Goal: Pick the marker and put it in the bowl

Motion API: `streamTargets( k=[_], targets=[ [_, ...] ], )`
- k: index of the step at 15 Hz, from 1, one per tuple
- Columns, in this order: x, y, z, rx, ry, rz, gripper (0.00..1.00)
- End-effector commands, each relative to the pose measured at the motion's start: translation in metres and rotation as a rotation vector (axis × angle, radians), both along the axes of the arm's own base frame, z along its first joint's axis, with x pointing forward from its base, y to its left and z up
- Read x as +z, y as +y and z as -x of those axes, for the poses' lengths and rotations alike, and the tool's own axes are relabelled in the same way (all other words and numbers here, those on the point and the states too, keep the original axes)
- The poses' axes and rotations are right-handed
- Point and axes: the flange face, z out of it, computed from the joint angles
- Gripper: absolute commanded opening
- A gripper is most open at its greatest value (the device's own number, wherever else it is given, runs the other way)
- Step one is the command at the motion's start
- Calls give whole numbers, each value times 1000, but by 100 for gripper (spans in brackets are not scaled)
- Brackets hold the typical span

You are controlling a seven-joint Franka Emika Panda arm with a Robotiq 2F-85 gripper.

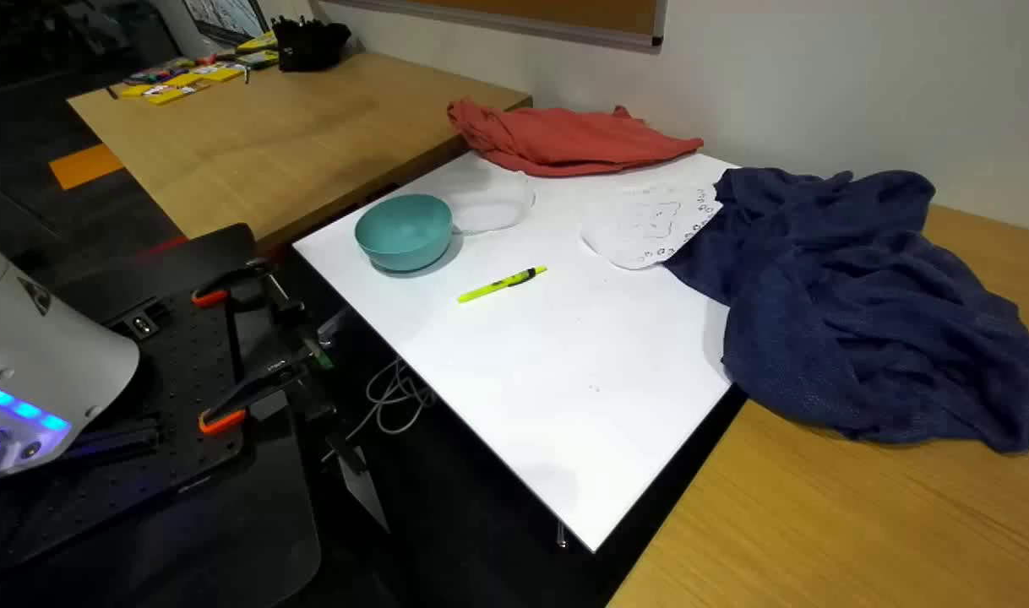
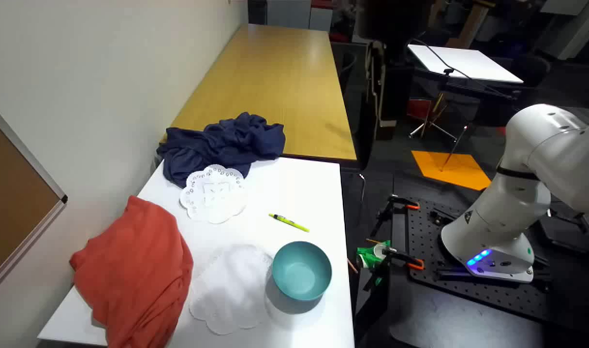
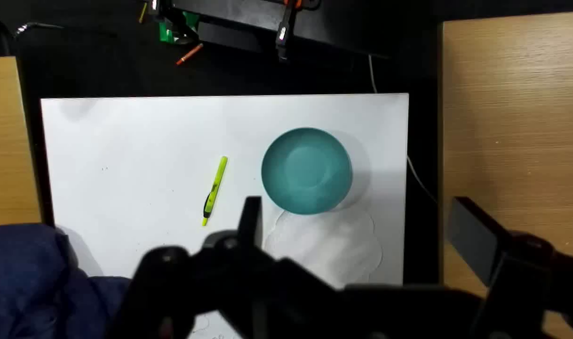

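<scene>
The yellow-green marker (image 1: 503, 285) lies on the white table in both exterior views (image 2: 288, 222). It also lies left of the bowl in the wrist view (image 3: 214, 190), apart from it. The teal bowl (image 1: 405, 233) stands upright near the table edge on the robot's side; it also shows in an exterior view (image 2: 301, 271) and in the wrist view (image 3: 306, 170). Its inside looks bare. My gripper (image 3: 358, 199) shows in an exterior view and in the wrist view, high above the table. Its fingers are wide apart with nothing between them. The marker is left of the left finger.
White doilies (image 2: 216, 194) lie on the white table (image 1: 565, 422), one of them (image 2: 234, 290) beside the bowl. A red cloth (image 1: 565, 139) and a navy cloth (image 1: 852, 295) lie at its wall side. Wooden tables (image 3: 512, 117) stand at both ends, with dark gaps between.
</scene>
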Motion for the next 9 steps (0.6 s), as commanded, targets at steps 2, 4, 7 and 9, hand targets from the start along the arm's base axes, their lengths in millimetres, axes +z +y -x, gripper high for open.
streamTargets(
  k=[2, 4, 7, 9],
  targets=[
    [1, 0, 0, 0, 0, 0, 100],
    [1, 0, 0, 0, 0, 0, 100],
    [-1, -1, -1, -4, -6, 6, 100],
    [-7, -7, -5, -20, -34, 15, 100]
  ],
)
